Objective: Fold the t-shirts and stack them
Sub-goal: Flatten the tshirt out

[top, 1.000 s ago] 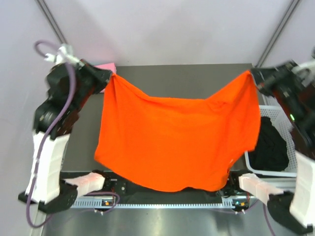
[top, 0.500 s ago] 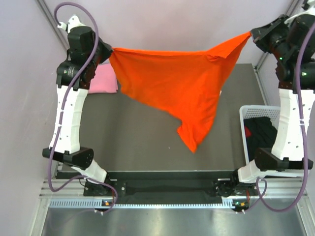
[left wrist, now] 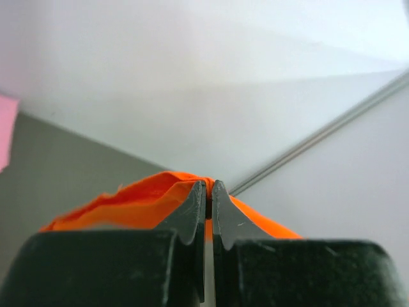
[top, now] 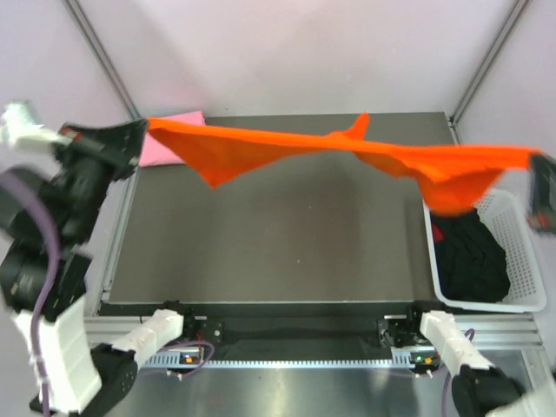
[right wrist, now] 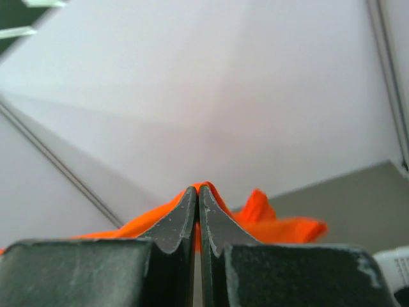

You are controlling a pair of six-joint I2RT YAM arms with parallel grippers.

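Your left gripper [left wrist: 209, 187] is pinching an edge of the orange-red t-shirt [top: 347, 152]. The jaws are pressed almost together, with only the thin cloth caught between the tips. From the wrist camera you're seeing the fabric bunching up just past the tips and spilling to either side of them.

Your right gripper [right wrist: 197, 189] is doing the same job at the other end. Its jaws are squeezed narrow on an orange fold, and more of the shirt is puffing out beyond and to one side of them. In the overhead view that gripper is showing only as a blur at the right edge.

Between the two sets of jaws the shirt is hanging in the air as a long, twisted band across the far half of the dark table [top: 278, 234]. One fold is drooping just inward of the left jaws, a small peak is standing up about midway, and a thicker bunch is sagging just inward of the right jaws.

The light pink t-shirt [top: 161, 155] is lying at the table's far left corner, right beside the left jaws and partly covered by the orange cloth. The white lattice basket [top: 521, 261] is sitting beneath the right jaws, with dark clothes [top: 469, 261] piled in it.
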